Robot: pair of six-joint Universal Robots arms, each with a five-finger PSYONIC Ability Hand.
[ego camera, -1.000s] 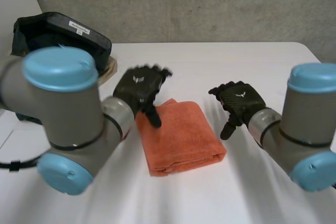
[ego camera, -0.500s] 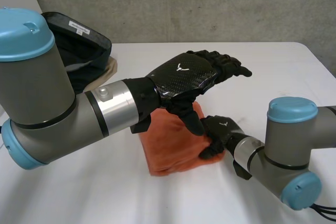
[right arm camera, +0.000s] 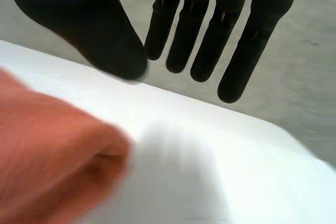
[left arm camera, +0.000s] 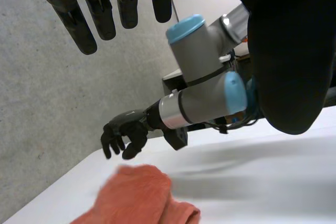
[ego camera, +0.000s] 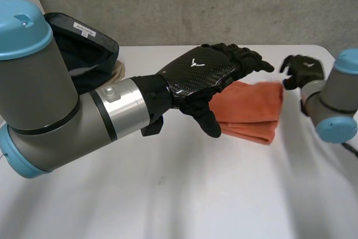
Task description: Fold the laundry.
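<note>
Nearest, the left arm (ego camera: pixel 50 116) reaches out over the white tabletop (ego camera: pixel 168 194). The left hand (ego camera: pixel 198 76) hangs above it, fingers (left arm camera: pixel 79 19) straight and spread, holding nothing (the thumb points down).

Just beyond lies the orange towel (ego camera: pixel 251 110), folded into a thick pad and flat on the tabletop toward the right. The right hand (ego camera: pixel 302 71) is at the towel's far right corner, fingers (right arm camera: pixel 236 51) partly curled, thumb close to them, empty. I cannot tell whether it touches the cloth.

Farthest back on the left sits a dark fabric bin (ego camera: pixel 84 43).

The towel looks soft, light and limp. Lifted at one point it would likely sag and its layers slide open. A pinch through all layers at two corners of one edge seems the safest hold.
</note>
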